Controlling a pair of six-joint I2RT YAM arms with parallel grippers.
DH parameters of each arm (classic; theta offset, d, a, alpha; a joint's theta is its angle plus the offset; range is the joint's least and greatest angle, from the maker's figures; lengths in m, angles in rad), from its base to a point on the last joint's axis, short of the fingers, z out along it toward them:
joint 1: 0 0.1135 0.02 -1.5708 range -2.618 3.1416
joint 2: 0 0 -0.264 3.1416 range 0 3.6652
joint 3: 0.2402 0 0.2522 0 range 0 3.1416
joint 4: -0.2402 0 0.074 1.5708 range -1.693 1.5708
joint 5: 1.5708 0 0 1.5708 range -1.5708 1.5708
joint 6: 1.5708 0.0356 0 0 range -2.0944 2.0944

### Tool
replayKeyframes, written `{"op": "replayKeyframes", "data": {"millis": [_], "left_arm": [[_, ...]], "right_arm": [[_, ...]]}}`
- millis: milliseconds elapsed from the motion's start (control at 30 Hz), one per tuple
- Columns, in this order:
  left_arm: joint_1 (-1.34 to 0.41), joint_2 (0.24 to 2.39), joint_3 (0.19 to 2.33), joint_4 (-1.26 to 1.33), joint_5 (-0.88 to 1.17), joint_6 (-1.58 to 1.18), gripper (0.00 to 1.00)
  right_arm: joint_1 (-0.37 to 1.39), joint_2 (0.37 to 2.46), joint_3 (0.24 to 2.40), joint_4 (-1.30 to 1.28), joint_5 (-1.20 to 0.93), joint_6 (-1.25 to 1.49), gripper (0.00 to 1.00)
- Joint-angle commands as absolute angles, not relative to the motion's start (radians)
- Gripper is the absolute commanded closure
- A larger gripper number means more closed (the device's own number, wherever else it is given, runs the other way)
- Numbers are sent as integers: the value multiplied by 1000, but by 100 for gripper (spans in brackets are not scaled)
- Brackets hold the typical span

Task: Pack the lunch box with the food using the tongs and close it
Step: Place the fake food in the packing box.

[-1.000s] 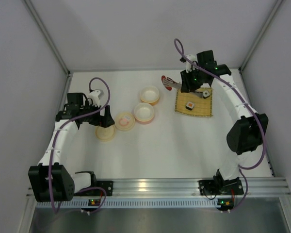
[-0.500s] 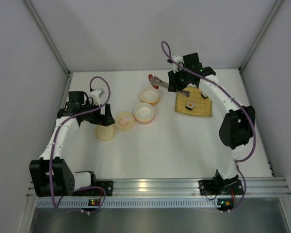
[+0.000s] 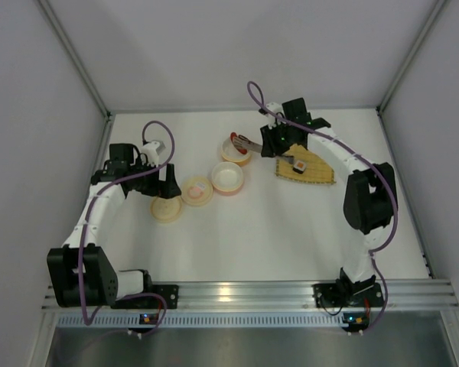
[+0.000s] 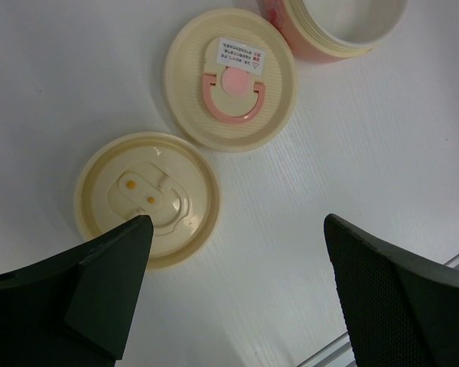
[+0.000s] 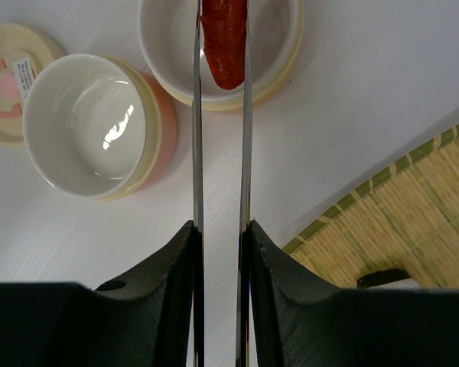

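Note:
My right gripper [image 5: 220, 225] is shut on the silver tongs [image 5: 196, 153], whose two arms pinch a red sausage [image 5: 224, 42] at their tips. The sausage hangs over the far cream lunch box bowl [image 5: 291, 69]. From above, the tongs [image 3: 249, 142] reach left from the right gripper [image 3: 271, 143] to that bowl [image 3: 236, 157]. Two sushi rolls lie on the bamboo mat [image 3: 314, 174]. A second, pink-sided bowl [image 3: 227, 178] stands empty. My left gripper [image 4: 236, 229] is open and empty above the table, near the cream lid [image 4: 147, 199].
Two lids lie flat left of the bowls, one with a pink ring handle [image 4: 229, 80] and a plain cream one [image 3: 167, 209]. A dark edge of something [image 5: 382, 277] shows on the mat [image 5: 398, 229] beside my right finger. Grey walls enclose the table.
The right arm has swung left from the bamboo mat, carrying the sausage in the tongs to above the far bowl. The left arm has stayed still.

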State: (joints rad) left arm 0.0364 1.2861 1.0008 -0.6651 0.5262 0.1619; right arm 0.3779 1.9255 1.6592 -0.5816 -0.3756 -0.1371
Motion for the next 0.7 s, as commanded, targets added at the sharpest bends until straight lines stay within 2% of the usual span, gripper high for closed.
{"op": "replayKeyframes", "data": {"millis": [0, 267, 667], "left_arm": [[35, 1296, 1037, -629, 541, 170, 2], [37, 1299, 1051, -641, 532, 181, 1], [37, 1295, 1039, -640, 534, 179, 2]], "right_arm": [[396, 1922, 1616, -436, -399, -158, 100], [397, 1954, 1591, -416, -396, -170, 100], [420, 2010, 1746, -595, -353, -241, 100]]}}
